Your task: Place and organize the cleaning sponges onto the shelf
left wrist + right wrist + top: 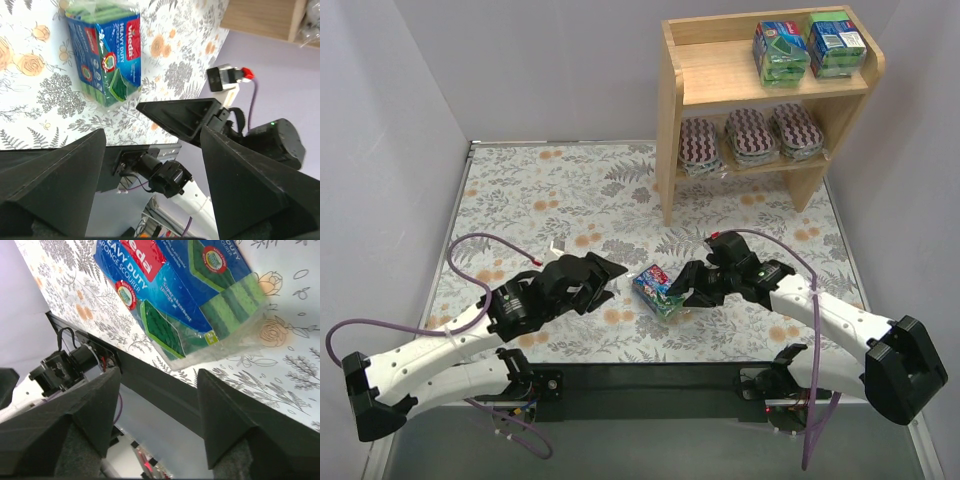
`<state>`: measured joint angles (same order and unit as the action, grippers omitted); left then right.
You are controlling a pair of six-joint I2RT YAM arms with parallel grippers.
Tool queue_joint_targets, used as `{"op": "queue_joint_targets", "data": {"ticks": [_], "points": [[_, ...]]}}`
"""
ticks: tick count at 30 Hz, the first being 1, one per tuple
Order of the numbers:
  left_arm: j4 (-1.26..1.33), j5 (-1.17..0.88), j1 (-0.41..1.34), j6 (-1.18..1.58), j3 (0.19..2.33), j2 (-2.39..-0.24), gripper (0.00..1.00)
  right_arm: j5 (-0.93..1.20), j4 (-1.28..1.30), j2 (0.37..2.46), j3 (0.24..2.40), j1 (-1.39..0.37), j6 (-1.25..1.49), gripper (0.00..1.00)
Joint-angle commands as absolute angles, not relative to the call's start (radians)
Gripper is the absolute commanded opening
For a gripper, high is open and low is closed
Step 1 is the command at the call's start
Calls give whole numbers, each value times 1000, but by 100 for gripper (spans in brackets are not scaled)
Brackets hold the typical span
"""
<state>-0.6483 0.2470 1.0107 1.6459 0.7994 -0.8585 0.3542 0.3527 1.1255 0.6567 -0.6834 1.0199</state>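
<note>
Black fingers (235, 430) of the right gripper (685, 288) loom at the bottom of the right wrist view, spread apart and holding nothing. Just past their tips, not yet between them, the pack of green sponges (180, 295) lies flat on the flowered table (540, 190). On the pack's other side the left gripper (612, 282) faces it, its fingers also wide apart and empty, the pack a little beyond their tips. Behind the arms stands the shelf (672, 120): 3 striped oval pads (752, 135) sit in a row on its lower tier and 2 matching packs (781, 50) sit side by side at the right of the top tier, with bare wood to their left. Only 1 item seems to remain, so the step in hand is its pickup. The next move calls for the right fingers to slide around the pack's sides, close on the wrap, then carry it to the top tier beside the other 2.
</note>
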Motion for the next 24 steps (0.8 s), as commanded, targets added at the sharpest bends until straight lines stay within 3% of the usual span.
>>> {"op": "queue_joint_targets", "data": {"ticks": [1,9,24], "points": [[-761,351,1008,1640,825,-819,71,325,272,1175,653,-706,1117,55],[-795,374,1008,1615,850,-792,72,316,291,1224,684,-713,1170,51],[-767,370,1008,1605,845,-807,73,293,331,1130,583,-733,1244,58]]}}
